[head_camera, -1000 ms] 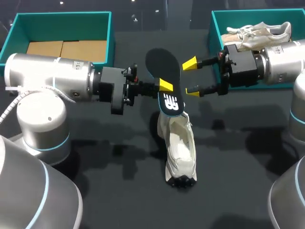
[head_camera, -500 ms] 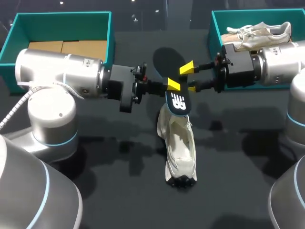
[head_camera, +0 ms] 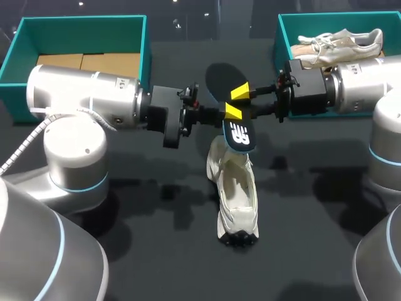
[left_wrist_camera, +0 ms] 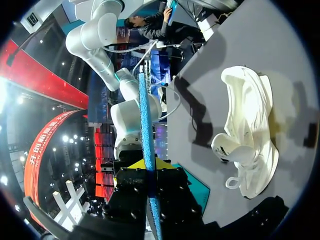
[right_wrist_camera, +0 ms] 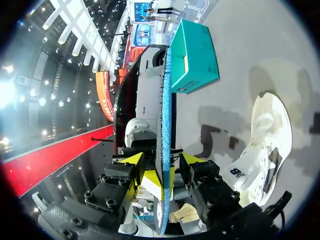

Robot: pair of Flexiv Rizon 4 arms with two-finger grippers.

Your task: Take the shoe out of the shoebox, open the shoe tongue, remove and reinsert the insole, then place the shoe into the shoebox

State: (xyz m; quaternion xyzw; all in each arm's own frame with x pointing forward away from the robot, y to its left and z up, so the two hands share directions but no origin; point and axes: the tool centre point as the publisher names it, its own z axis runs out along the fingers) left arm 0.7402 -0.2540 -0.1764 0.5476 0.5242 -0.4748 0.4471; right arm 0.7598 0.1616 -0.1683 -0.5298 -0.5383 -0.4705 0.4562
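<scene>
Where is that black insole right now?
In the head view the insole hangs mid-table just above the white shoe, gripped by the left hand, with the right hand open around it.

I have the shoe (head_camera: 236, 191) mid-surface (head_camera: 156, 251), the insole (head_camera: 219, 78) just behind it, between my left pincer (head_camera: 229, 114) and right pincer (head_camera: 244, 103). Farther back, the left box (head_camera: 19, 44) and right box (head_camera: 282, 37) flank them.

The black insole (head_camera: 219, 78) hangs tilted in the air, its logo end over the heel of the white shoe (head_camera: 238, 194). The shoe sits upright mid-table, mouth open, well apart from 2 teal boxes: left shoebox (head_camera: 81, 22), right shoebox (head_camera: 279, 47).
</scene>
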